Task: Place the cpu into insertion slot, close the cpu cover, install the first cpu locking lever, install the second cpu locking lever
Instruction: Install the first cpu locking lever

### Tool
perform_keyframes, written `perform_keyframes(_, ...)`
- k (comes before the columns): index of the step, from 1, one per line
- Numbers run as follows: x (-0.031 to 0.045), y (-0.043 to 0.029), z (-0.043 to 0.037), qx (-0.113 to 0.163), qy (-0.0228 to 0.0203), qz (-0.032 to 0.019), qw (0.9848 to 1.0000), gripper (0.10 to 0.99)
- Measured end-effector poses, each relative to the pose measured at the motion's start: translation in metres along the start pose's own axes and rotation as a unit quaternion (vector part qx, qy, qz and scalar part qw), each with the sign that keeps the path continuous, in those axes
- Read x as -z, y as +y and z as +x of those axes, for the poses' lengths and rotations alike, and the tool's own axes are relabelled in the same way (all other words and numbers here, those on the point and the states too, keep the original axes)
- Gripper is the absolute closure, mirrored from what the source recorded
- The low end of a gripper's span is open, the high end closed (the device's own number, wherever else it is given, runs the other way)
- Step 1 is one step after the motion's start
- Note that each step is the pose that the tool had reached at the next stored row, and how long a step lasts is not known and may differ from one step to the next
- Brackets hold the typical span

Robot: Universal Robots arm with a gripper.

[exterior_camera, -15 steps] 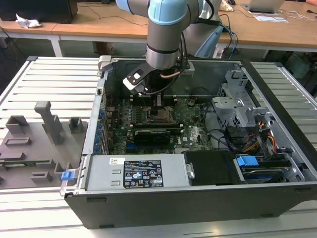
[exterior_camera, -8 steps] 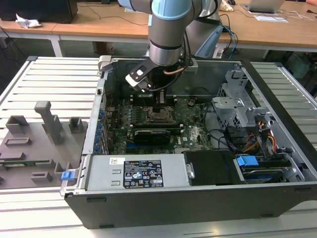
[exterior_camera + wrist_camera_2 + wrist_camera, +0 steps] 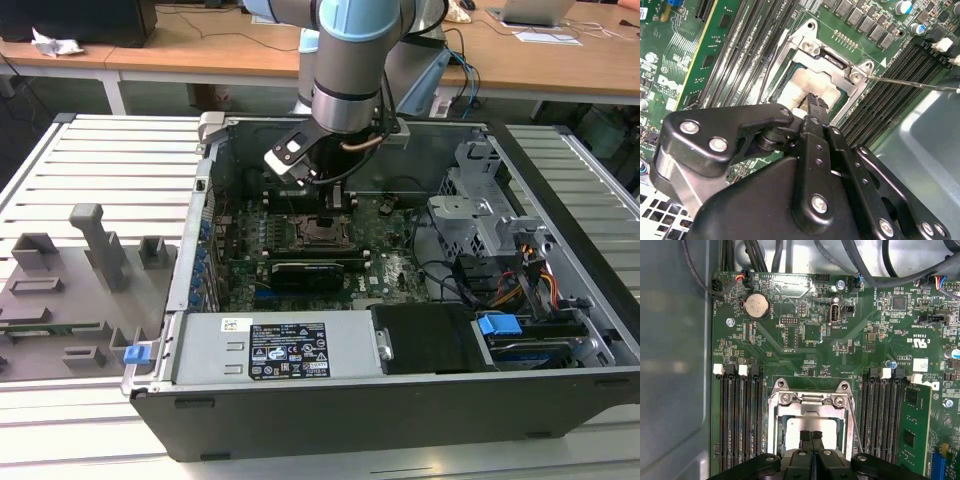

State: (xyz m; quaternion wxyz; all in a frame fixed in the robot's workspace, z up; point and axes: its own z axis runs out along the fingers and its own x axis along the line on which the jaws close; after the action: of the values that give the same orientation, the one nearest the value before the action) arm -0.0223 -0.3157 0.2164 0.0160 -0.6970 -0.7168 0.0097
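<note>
Slatted table (image 3: 100, 150), open computer case (image 3: 400, 400): gripper (image 3: 812, 436) pressed closed, empty, just above the cpu (image 3: 792, 432), which sits under the lowered cpu cover (image 3: 807, 401). Wire locking lever (image 3: 855, 427) beside the fingers (image 3: 805, 439) looks unlatched; latching seems in hand.

A silver-grey cylindrical robot arm (image 3: 345, 70), capped in pale blue, is seen; below the arm, a matt black linkage gripper (image 3: 812, 100) is studded with silver screws (image 3: 819, 203).

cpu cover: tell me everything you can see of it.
The cpu cover is a thin silvery metal frame lying flat on the green board. Its open middle shows the pale cpu. Two screws sit along one edge; a wire lever runs beside another. The shut end effector is over its middle; contact unclear.
</note>
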Motion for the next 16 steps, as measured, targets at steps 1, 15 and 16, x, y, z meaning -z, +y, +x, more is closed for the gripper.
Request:
perform_keyframes(1,0.0004,0.0,0.0,0.0,0.0,0.0,1.0,0.98)
perform_keyframes(15,0.0038,-0.0001,0.0,0.0,0.0,0.0,1.0,0.98)
perform_keyframes(16,0.0039,-0.0001,0.0,0.0,0.0001,0.0,1.0,0.98)
